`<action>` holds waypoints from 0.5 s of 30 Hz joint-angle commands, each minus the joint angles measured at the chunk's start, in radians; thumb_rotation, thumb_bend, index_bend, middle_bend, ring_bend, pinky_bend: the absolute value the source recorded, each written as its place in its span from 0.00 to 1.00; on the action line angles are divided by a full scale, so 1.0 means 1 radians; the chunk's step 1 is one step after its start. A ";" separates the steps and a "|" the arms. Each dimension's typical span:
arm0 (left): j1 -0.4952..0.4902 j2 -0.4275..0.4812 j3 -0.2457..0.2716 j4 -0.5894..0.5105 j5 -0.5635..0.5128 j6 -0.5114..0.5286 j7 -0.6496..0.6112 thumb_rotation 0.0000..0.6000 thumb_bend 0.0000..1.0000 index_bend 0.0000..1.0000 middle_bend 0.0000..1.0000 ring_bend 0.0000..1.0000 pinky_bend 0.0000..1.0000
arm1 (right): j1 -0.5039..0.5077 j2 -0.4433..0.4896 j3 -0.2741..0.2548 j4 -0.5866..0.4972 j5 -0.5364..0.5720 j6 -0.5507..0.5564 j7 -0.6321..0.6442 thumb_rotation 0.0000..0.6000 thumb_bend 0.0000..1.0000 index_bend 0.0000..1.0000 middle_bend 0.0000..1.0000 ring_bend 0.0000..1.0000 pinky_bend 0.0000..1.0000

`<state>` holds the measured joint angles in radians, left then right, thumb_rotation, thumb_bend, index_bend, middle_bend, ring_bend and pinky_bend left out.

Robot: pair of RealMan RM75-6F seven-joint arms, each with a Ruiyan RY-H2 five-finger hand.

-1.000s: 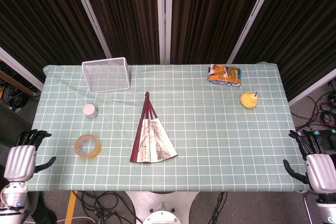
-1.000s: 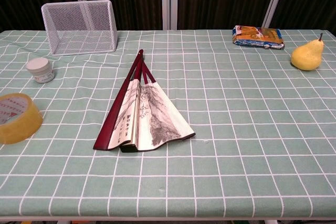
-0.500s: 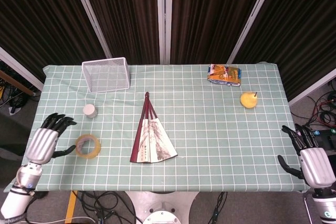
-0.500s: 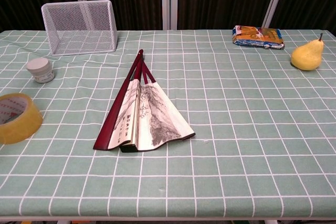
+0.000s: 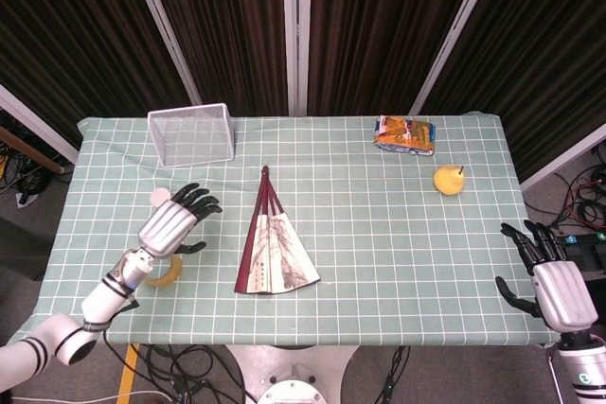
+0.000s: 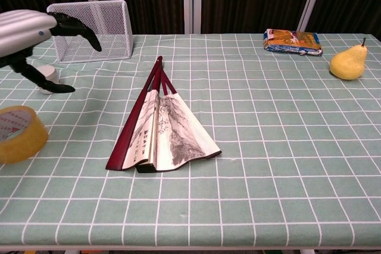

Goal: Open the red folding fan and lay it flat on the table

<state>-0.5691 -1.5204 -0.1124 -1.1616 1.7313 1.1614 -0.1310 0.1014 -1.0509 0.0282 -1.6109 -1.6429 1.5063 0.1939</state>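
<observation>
- Fingers (image 5: pixel 197 200) of the left hand (image 5: pixel 170 224) spread apart, holding nothing, left of centre in the head view; red folding fan (image 5: pixel 272 245) lies part-open mid-frame on the desk (image 5: pixel 398 234). Right hand (image 5: pixel 549 281), lower right, open too.
- Chest view: left hand (image 6: pixel 27 31) hovers upper left. Fan (image 6: pixel 158 126) looks light, with stiff ribs and fragile paper; grip the red outer guard.

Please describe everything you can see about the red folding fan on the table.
The red folding fan lies on the green checked tablecloth near the table's middle, only partly opened. Its dark red ribs meet at a narrow pivot pointing toward the far edge; the wide end faces the robot. The pale, paper-like leaf carries a grey ink-style picture, and part of it remains folded along the left guard. Nothing touches it; neither hand is on it.
</observation>
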 commanded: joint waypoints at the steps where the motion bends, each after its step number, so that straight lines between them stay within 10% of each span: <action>1: -0.084 -0.126 0.008 0.165 0.012 -0.046 -0.024 1.00 0.16 0.29 0.22 0.14 0.13 | 0.000 0.000 0.001 0.004 0.009 -0.003 0.003 1.00 0.27 0.08 0.19 0.00 0.00; 15: -0.184 -0.348 0.068 0.501 -0.003 -0.084 -0.133 1.00 0.16 0.29 0.22 0.14 0.13 | 0.008 0.000 0.004 -0.007 0.044 -0.032 -0.013 1.00 0.27 0.08 0.19 0.00 0.00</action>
<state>-0.7321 -1.8358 -0.0580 -0.6992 1.7279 1.0814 -0.2500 0.1086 -1.0515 0.0316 -1.6163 -1.5994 1.4749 0.1818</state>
